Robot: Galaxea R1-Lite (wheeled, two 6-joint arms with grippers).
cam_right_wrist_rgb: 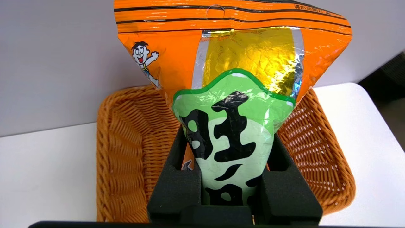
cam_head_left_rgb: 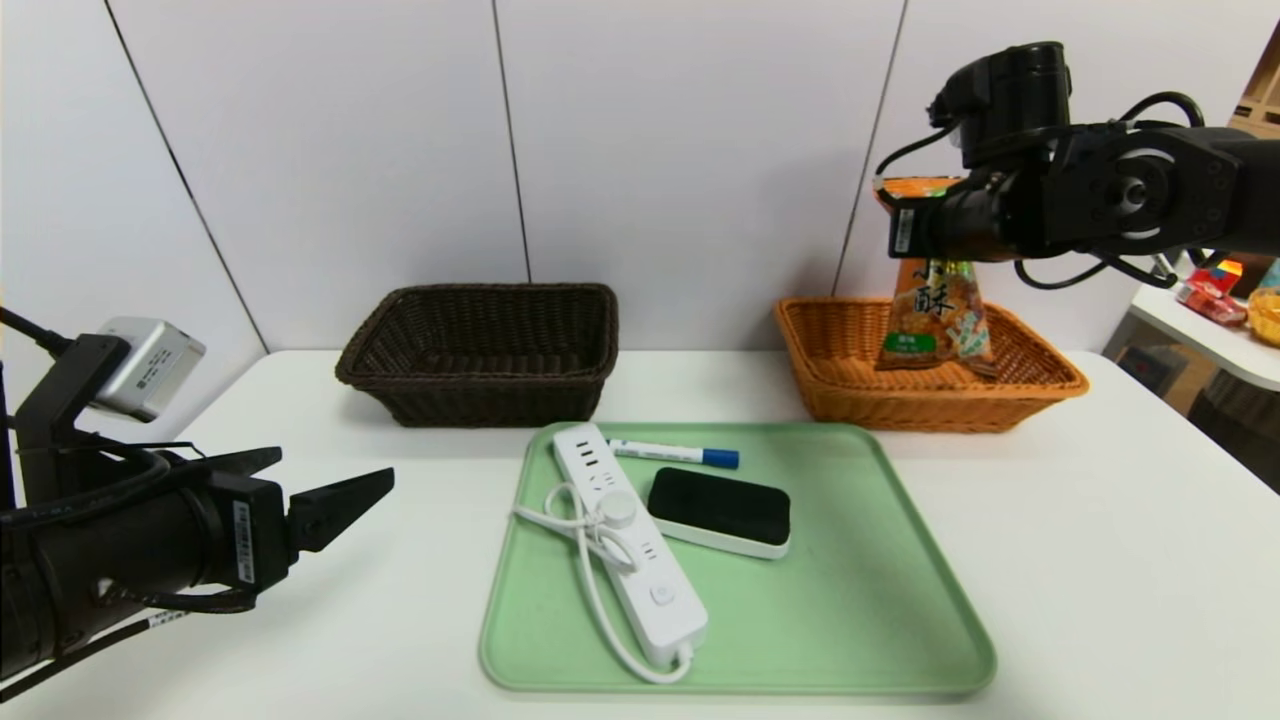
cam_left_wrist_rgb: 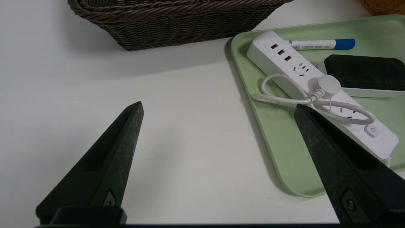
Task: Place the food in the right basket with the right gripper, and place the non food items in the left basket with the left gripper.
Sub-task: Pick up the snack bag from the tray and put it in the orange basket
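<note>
Left tool (cam_head_left_rgb: 330, 480) is hovering over the counter's (cam_head_left_rgb: 1100, 560) near-left area, fingers (cam_left_wrist_rgb: 123, 139) spread wide, gripping nothing. The non-food things are lying well to its right, apart from it.

Dark brown basket (cam_head_left_rgb: 480, 350) is sitting at the far edge, left of centre, nothing showing inside.

Green tray (cam_head_left_rgb: 860, 620) is occupying the counter's near middle. White power strip (cam_head_left_rgb: 625, 535) is lying along the tray's left side, its cord (cam_head_left_rgb: 585, 560) looping over it and spilling toward the tray's left rim. Blue-capped marker (cam_head_left_rgb: 675, 455) is resting near the tray's far edge, just beside the strip's far end. Black-topped eraser (cam_head_left_rgb: 718, 510) is lying just right of the strip.

Orange-tan basket (cam_head_left_rgb: 840, 385) is sitting at the far edge, right of centre. Right tool (cam_right_wrist_rgb: 232, 177) is hanging above it, clamped shut on the snack bag (cam_head_left_rgb: 935, 320). The bag is dangling from the tool, its lower end reaching inside the basket; whether it is touching the basket floor, cannot tell.
</note>
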